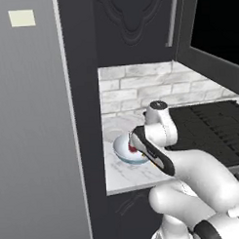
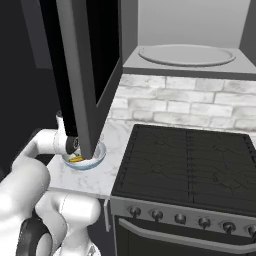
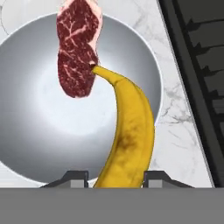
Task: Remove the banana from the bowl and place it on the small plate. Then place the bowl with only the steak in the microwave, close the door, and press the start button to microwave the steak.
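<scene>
The white bowl (image 3: 39, 109) fills the hand view on the marble counter. The dark red steak (image 3: 78, 52) lies at its far side. The yellow banana (image 3: 129, 127) runs from the steak's edge toward me and passes between my two fingertips (image 3: 76, 177). My gripper (image 3: 116, 177) is shut on the banana's near end. From the left base view the hand (image 1: 137, 145) hangs over the bowl (image 1: 123, 153). In the right base view the open microwave door (image 2: 80, 75) hides most of the hand above the bowl (image 2: 95, 157). A pale rim that looks like the small plate (image 3: 17, 8) peeks out beyond the bowl.
The microwave's cavity with its grey turntable (image 2: 186, 55) stands open above the black stove (image 2: 190, 160). The stove (image 1: 209, 123) borders the bowl's counter strip on the right. A tall grey cabinet side (image 1: 34, 134) walls off the left. White brick backs the counter.
</scene>
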{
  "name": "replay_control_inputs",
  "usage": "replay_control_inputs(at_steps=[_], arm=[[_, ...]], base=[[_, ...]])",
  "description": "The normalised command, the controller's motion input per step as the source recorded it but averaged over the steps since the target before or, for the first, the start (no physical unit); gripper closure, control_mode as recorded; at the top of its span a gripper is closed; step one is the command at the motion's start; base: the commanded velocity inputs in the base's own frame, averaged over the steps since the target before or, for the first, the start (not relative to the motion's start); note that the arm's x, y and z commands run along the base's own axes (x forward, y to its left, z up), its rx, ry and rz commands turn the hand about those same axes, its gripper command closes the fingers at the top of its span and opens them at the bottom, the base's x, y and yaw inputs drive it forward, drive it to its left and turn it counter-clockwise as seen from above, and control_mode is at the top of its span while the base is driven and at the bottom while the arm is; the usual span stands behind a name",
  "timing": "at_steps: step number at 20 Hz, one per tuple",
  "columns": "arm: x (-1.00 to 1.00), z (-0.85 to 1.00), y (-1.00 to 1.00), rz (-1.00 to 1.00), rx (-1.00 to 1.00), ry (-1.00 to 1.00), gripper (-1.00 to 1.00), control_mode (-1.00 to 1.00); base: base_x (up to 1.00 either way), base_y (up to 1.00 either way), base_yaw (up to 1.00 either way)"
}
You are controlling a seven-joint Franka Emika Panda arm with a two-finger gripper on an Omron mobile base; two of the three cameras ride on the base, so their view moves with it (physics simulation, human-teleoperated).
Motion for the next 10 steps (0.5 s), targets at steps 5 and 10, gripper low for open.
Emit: replay_control_inputs(at_steps=[5,10], arm=[[-0.04,0.61,0.00,0.00,-0.02,-0.33,1.00,-1.00],[0.07,0.62,0.00,0.00,0.00,-0.21,1.00,-1.00]], base=[[0.00,0.00,0.00],[0.00,0.00,0.00]])
